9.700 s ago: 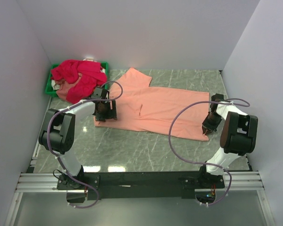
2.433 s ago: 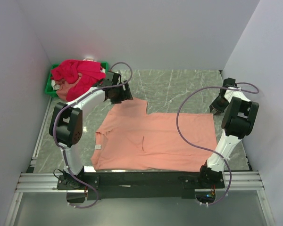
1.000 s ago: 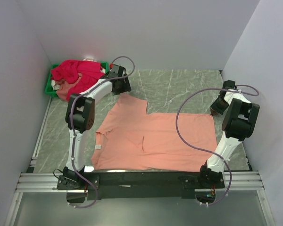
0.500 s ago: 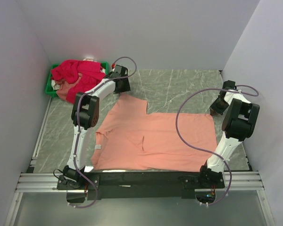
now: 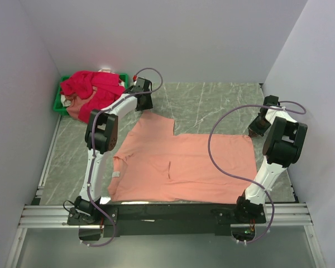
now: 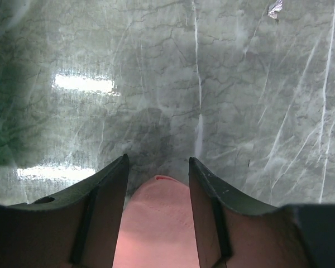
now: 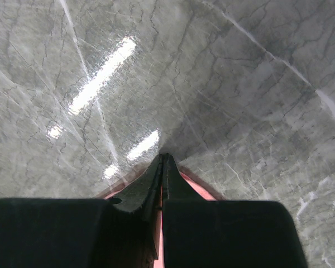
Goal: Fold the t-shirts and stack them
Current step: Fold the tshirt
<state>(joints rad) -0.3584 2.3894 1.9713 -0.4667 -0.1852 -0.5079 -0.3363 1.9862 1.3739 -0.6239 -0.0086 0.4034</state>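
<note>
The salmon t-shirt [image 5: 184, 162] lies flat; the left end effector [image 6: 158, 163] stands half-open around its sleeve tip, and the right end effector [image 7: 162, 159] pinches its far corner.

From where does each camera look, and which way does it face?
Top external: above and behind the arms, looking down on the table and salmon t-shirt; both arms show.
Left wrist: on the left wrist, facing down at the table; its left fingers stand apart around the t-shirt's edge.
Right wrist: on the right wrist, facing down; its right fingers are shut, the t-shirt's edge at them.
Shared: all three show the salmon t-shirt and the table.
</note>
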